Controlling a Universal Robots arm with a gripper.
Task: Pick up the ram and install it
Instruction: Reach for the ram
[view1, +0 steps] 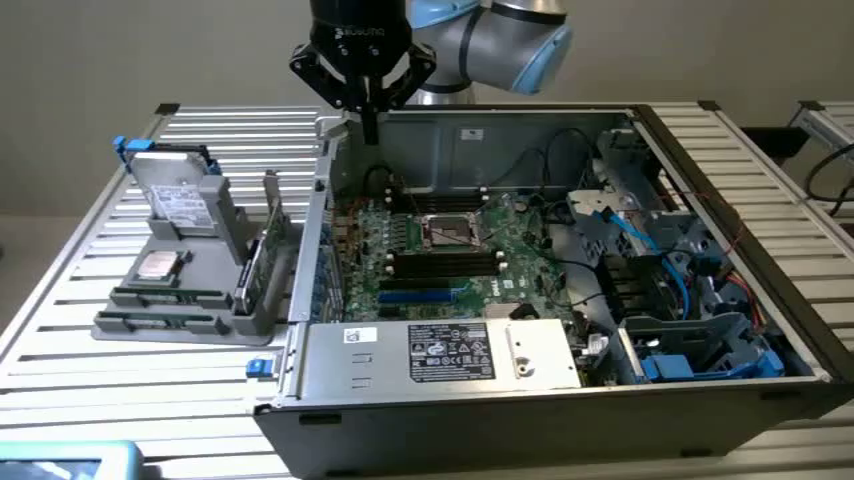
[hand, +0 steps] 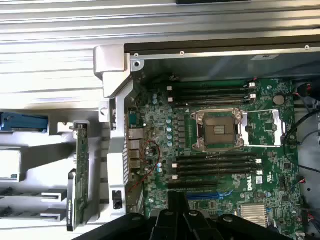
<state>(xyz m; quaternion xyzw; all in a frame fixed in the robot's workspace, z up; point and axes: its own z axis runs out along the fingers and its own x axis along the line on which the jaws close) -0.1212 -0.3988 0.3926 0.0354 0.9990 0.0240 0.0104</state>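
Ram (view1: 163, 297) lies in the near end of a grey tray (view1: 134, 330), well apart from the gripper (view1: 370, 135), below it and toward the exterior view's left. The gripper's fingers are pressed together, pinch nothing, and point down over the rear corner of an open computer case (view1: 534, 430). The motherboard (view1: 441, 250) lies below the gripper, with black memory slots (hand: 215, 165) beside the processor socket (hand: 218, 130). An expansion card (view1: 271, 255) stands in the tray between gripper and ram.

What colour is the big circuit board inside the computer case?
The motherboard is green, clearest in the wrist view.
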